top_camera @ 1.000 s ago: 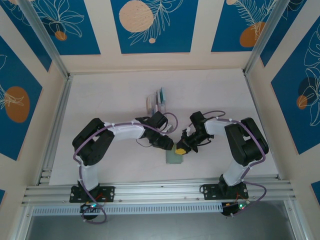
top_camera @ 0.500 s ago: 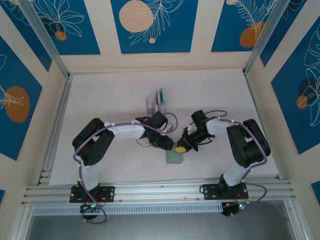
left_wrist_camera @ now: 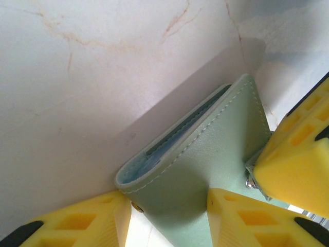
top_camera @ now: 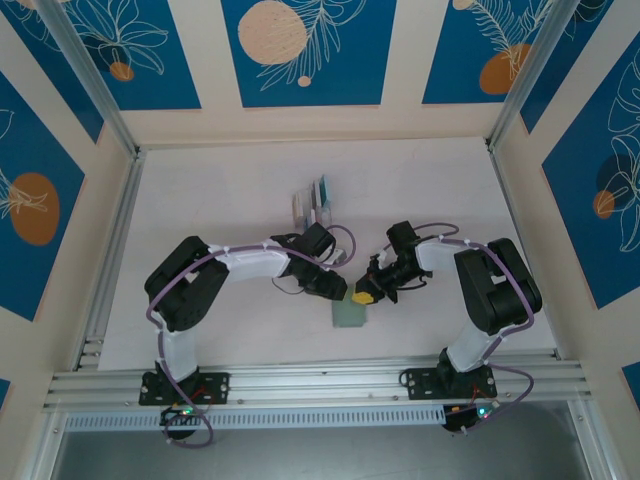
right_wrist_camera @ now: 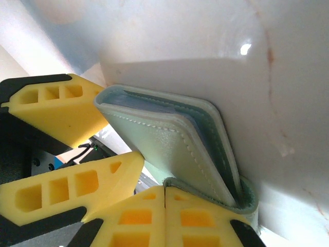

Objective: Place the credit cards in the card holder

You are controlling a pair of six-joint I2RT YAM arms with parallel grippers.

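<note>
Nearest the arm bases, at about 6 o'clock on the white table (top_camera: pixel 220 220), lies the sage-green stitched folding card holder (top_camera: pixel 349 316). Its far edge is covered by the two yellow-padded grippers. The left gripper (top_camera: pixel 342 292) comes in from its 11 o'clock and the right gripper (top_camera: pixel 364 297) from its 1 o'clock.

In the left wrist view the left gripper (left_wrist_camera: pixel 167 218) is clamped across the card holder (left_wrist_camera: pixel 205 149), one finger against each side of the cover. The fold is slightly parted and shows pale blue lining inside.

In the right wrist view the right gripper (right_wrist_camera: pixel 164 211) has its fingers pressed flat together. The snap tab (right_wrist_camera: pixel 247 200) curls right at their tips, but whether it is pinched cannot be told.

Farther off, toward 11 o'clock past the left forearm, the thin teal and pale credit cards (top_camera: pixel 320 192) stand on edge in a clear plastic slotted rack (top_camera: pixel 303 208), well apart from the card holder.
</note>
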